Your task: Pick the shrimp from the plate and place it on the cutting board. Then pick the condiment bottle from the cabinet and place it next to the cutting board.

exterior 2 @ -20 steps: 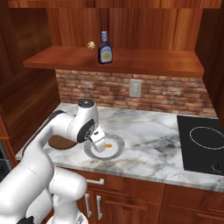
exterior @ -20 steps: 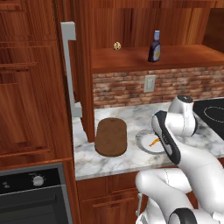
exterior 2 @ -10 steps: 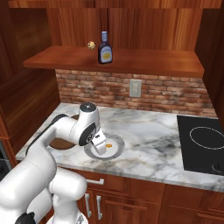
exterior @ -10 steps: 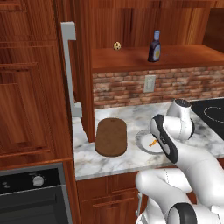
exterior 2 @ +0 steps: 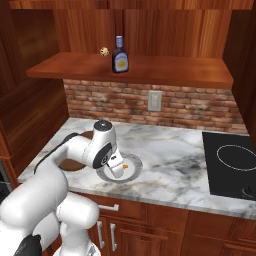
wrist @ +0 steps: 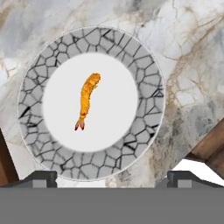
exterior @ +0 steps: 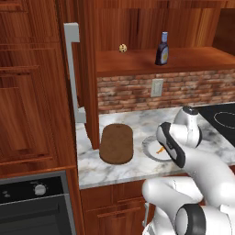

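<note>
Shrimp (wrist: 87, 99) lies in the white centre of the plate (wrist: 144, 100), straight below your gripper (wrist: 112, 177), and nothing touches it. You can see the two finger tips (wrist: 41, 178) standing far apart at the bottom of the hand view, one near each side of the plate's rim, so the jaws are spread wide and hold nothing.

From the left base view, your plate (exterior: 150, 151) sits on the marble counter (exterior: 92, 167) just beside the cutting board (exterior: 116, 143), which lies flat to its left with a narrow strip of counter between them. The arm bends over the plate and hides part of it; a bit of the orange shrimp (exterior: 159, 149) shows by the wrist.

Up on the cabinet (exterior 2: 150, 70) shelf, your condiment bottle (exterior 2: 119, 55) stands upright, with a small speckled ball (exterior 2: 104, 51) just beside it. A black cooktop (exterior 2: 232, 165) lies well apart from the plate (exterior 2: 131, 172) along the counter.
</note>
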